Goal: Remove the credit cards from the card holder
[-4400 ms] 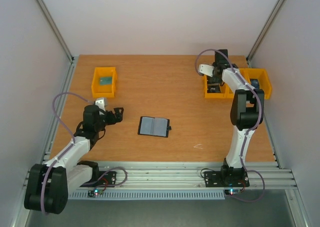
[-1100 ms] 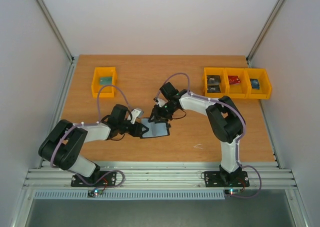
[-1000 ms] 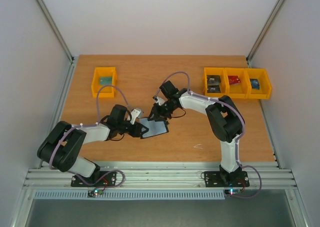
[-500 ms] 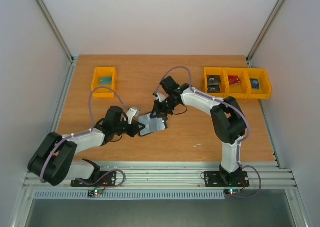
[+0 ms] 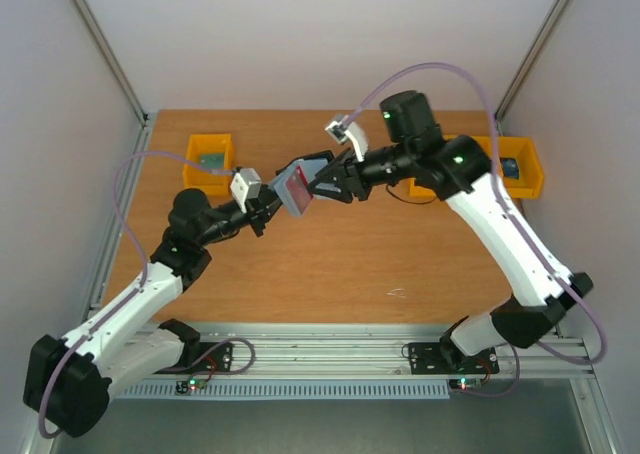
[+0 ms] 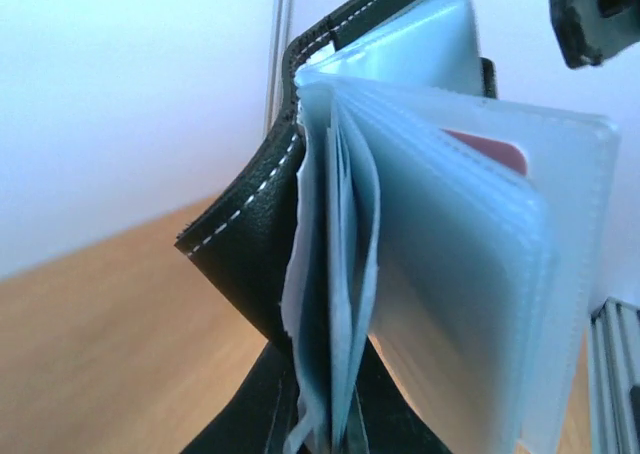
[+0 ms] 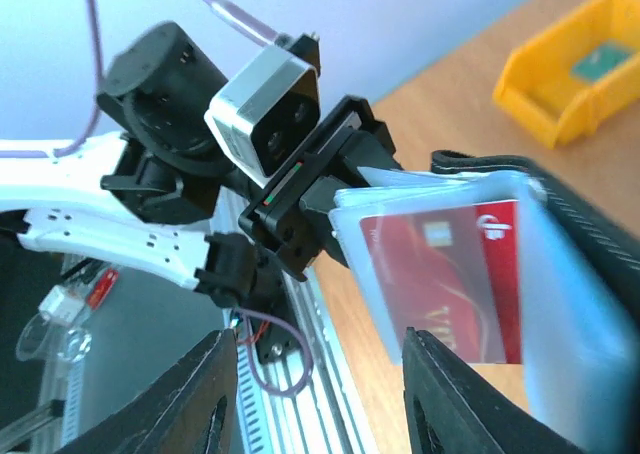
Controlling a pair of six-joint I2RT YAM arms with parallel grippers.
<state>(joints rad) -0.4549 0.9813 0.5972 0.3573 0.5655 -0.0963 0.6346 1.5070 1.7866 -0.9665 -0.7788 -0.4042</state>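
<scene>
The left claw (image 5: 272, 206) is pinched tight on the left edge of the wallet (image 5: 296, 187), holding it out sideways in the air, well above the counter (image 5: 350, 264). In the left wrist view the wallet stands straight up out of that claw. Its black stitched cover bows out to the claw's left, and the pale plastic sleeves (image 6: 450, 274) fan out to its right. A sliver of the red card (image 6: 487, 152) shows through the outermost sleeve, near its top.

The right claw (image 5: 322, 179) faces the left claw from the other side of the wallet, close to it. Its fingers (image 7: 205, 399) stand apart with nothing between them. The wallet hangs just ahead of this claw, toward its right finger, with the red card face-on inside a clear sleeve and its pale marks showing. Whether that finger touches the sleeve I cannot tell.

A yellow bin (image 5: 208, 161) sits on the counter beyond the left claw, with something small and greenish in it. More yellow bins (image 5: 522, 169) lie behind the right arm, partly hidden.
</scene>
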